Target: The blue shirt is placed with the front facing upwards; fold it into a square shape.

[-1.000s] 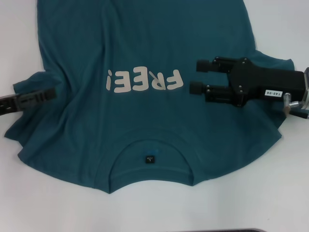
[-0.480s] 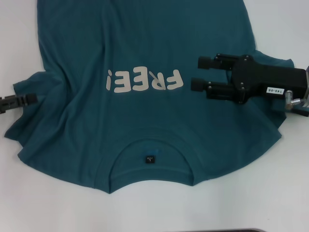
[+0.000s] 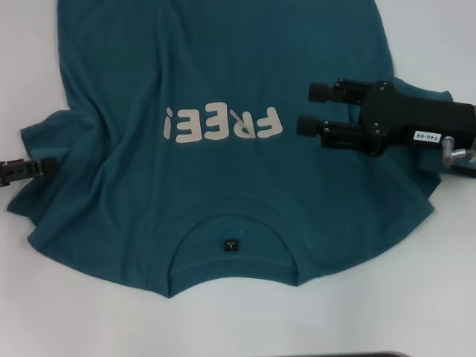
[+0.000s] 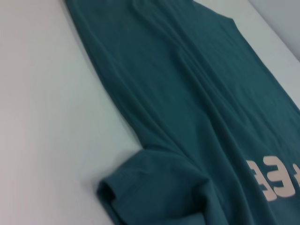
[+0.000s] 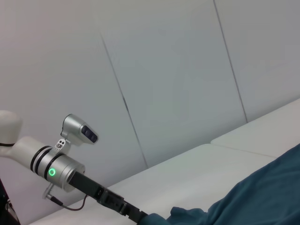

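Note:
The blue shirt (image 3: 223,59) lies spread on the white table (image 3: 416,312), front up. Its cream "FREE!" lettering (image 3: 222,123) reads upside down from my head, and the collar with a small dark neck label (image 3: 231,244) is nearest me. My right gripper (image 3: 309,108) hovers open over the shirt, just right of the lettering, fingers pointing left with nothing between them. My left gripper (image 3: 49,166) reaches in from the left edge, its tip at the shirt's left sleeve (image 3: 44,134). The left wrist view shows that sleeve (image 4: 140,187) and the shirt's side (image 4: 187,93).
White table surface borders the shirt on the left (image 4: 47,117) and at the front. A dark edge (image 3: 357,355) shows at the near rim of the table. In the right wrist view, the left arm (image 5: 56,164) stands before a pale panelled wall (image 5: 187,70).
My left gripper has pulled back to the left, off the sleeve's middle, and shifted nearer to me. My right gripper has drifted slightly to the right. The shirt lies as before.

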Available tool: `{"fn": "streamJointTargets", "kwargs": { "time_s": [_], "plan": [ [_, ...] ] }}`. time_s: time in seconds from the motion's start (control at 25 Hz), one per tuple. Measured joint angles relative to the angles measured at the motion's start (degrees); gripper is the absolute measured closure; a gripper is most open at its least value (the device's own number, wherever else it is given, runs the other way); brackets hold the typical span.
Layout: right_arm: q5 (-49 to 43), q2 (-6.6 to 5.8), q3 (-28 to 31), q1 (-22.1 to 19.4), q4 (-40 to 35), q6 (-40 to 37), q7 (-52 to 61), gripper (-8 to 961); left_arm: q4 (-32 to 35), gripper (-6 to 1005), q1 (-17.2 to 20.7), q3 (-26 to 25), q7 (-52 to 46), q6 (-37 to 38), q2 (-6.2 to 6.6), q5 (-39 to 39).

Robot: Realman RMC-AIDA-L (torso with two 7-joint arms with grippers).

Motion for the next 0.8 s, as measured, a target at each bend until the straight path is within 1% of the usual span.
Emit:
{"fn": "streamJointTargets", "kwargs": {
  "time_s": [0.32, 0.6, 0.8],
  "plan": [
    [0.0, -0.06, 0.3, -0.2, 0.0, 0.0, 0.0, 207, 0.1, 95, -1.1, 0.6, 0.0, 1.0, -0.4, 1.5],
    [0.0, -0.04, 0.3, -0.3, 0.0, 0.0, -0.1, 207, 0.0, 155, -1.7, 0.5, -0.7, 0.0, -0.51, 2.4],
    [0.0, 0.03, 0.4, -0.3, 0.0, 0.0, -0.3, 207, -0.2, 303, -2.1, 0.2, -1.9, -1.1, -0.65, 4.9]
  ]
}}
